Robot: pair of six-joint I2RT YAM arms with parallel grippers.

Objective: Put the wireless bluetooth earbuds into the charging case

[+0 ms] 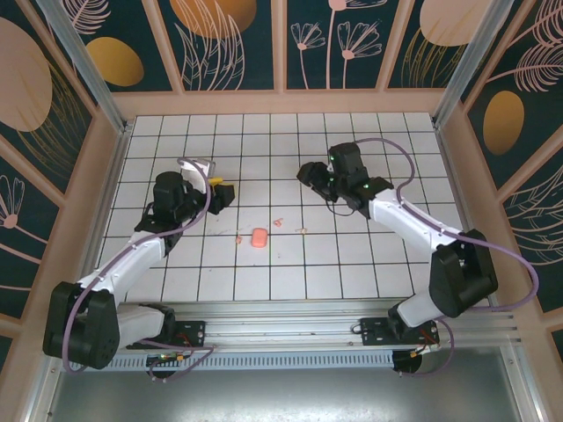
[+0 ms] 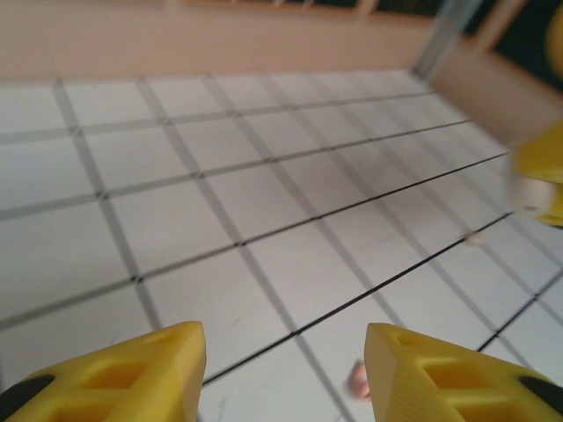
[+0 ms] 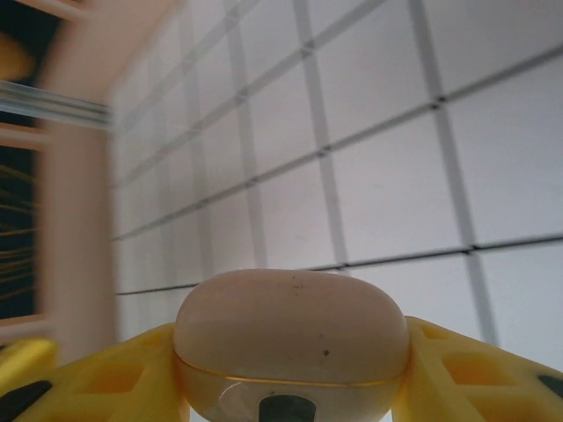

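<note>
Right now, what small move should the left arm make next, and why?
Probably ease the left gripper across toward the right gripper: its jaws stand open and empty, the pink bit lies far below the fingertips, and the right gripper is busy gripping a pale rounded object.

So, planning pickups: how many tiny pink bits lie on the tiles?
3 pink bits: one left of the salmon box, one beyond it, one farther right. More may be hidden.

Left end effector (image 2: 283,347) open; right end effector (image 3: 292,347) clamping pale case (image 3: 290,308).
</note>
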